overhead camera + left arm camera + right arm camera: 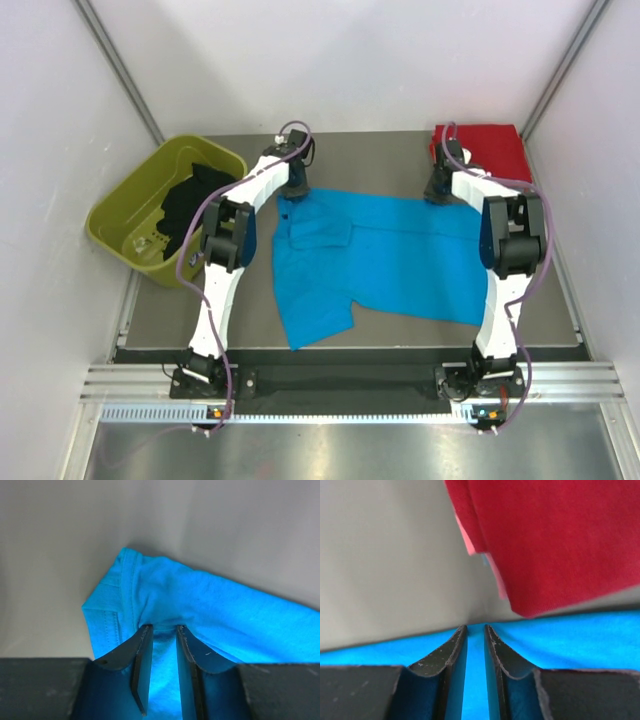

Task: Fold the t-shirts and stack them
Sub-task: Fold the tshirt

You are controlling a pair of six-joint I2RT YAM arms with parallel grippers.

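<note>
A turquoise-blue t-shirt [390,260] lies spread across the table, with one part folded over at its left. My left gripper [293,190] sits at the shirt's far left corner. In the left wrist view its jaws [164,627] are slightly open over the turquoise cloth [200,600], and wrinkles run into the fingertips. My right gripper [437,192] is at the shirt's far right edge. Its narrow jaws [475,626] are slightly open at the blue hem [580,640]. A folded red t-shirt [490,150] rests at the back right, just beyond the right gripper [560,540].
An olive-green tub [105,225] stands at the left edge of the table and holds a black t-shirt [185,205]. White walls close in the table at the back and on both sides. The arms' bases are at the near edge.
</note>
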